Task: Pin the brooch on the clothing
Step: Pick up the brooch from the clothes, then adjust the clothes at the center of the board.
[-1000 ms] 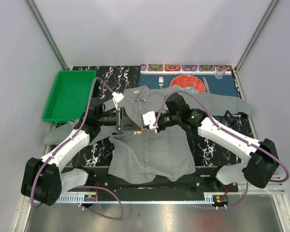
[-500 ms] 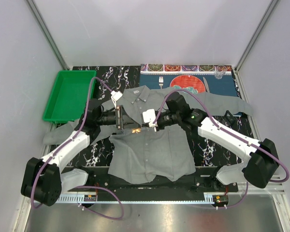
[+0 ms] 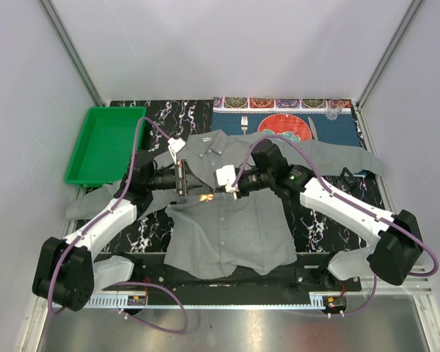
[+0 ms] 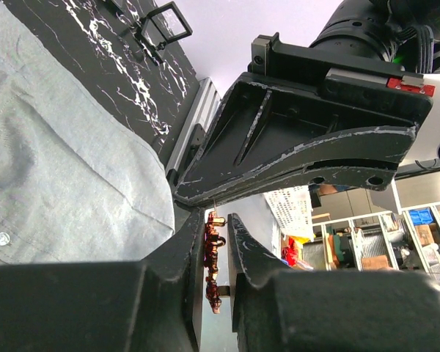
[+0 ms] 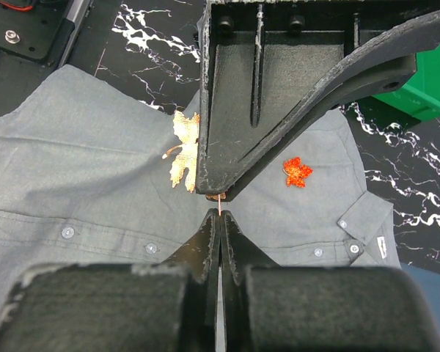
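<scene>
The grey shirt (image 3: 227, 235) lies flat on the table, collar to the far side. Both grippers meet above its chest. A small red-copper brooch (image 4: 213, 249) stands on edge between the fingers of my left gripper (image 4: 220, 216), which is shut on it; from above the brooch (image 3: 207, 197) is a small orange speck. My right gripper (image 5: 220, 214) is shut on the brooch's thin copper pin (image 5: 220, 204), tip to tip with the left fingers (image 5: 279, 110). On the shirt (image 5: 81, 169) below sits a red leaf brooch (image 5: 297, 171).
A green tray (image 3: 103, 143) stands at the back left. A blue patterned placemat (image 3: 330, 128) lies at the back right, partly under a shirt sleeve. A black marbled mat (image 3: 150, 231) covers the table under the shirt.
My left gripper's jaws have drawn in onto the brooch. Both grippers have shifted slightly toward the far side; the right gripper has stayed shut.
</scene>
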You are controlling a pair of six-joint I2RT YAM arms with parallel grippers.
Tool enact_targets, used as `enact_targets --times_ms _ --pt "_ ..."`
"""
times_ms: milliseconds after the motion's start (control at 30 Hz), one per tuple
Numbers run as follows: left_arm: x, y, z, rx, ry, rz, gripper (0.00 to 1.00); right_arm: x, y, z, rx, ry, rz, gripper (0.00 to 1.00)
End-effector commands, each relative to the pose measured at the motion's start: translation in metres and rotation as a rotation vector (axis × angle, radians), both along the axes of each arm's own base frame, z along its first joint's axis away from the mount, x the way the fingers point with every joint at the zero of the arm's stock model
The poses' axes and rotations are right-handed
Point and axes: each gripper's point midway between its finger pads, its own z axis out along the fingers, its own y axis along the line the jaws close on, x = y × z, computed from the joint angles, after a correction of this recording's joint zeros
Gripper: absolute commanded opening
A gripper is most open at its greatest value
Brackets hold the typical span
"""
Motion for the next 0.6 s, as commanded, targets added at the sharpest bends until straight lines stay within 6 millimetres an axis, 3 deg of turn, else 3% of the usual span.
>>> enact_targets --times_ms 0,67,233,300,367,400,500,567 --pt "0.005 0.000 0.004 -0.013 -0.030 0.017 0.00 0.002 0.008 0.014 0.039 -0.017 -0.002 0.14" --pt "0.009 0.003 0.002 -0.009 -0.023 0.031 0.00 0.004 0.007 0.015 0.036 -0.016 -0.019 0.48" --pt "0.023 0.015 -0.008 -0.001 0.000 0.078 0.00 0.016 -0.008 0.013 0.014 -0.011 -0.134 0.70" --pt "0.028 0.019 -0.011 0.005 -0.011 0.087 0.00 0.024 -0.020 0.016 0.024 0.026 -0.196 0.88" --pt "0.034 0.023 -0.018 0.025 0.002 0.106 0.00 0.032 -0.030 0.013 0.022 0.095 -0.260 0.94" --pt "0.037 0.025 -0.021 0.033 -0.007 0.108 0.00 0.045 -0.040 0.011 0.012 0.127 -0.318 0.95" --pt "0.055 0.037 -0.033 0.051 0.010 0.169 0.00 0.077 -0.061 -0.002 -0.013 0.276 -0.468 0.94" --pt "0.071 0.048 -0.042 0.062 0.033 0.223 0.00 0.086 -0.065 -0.014 -0.062 0.352 -0.536 0.92"
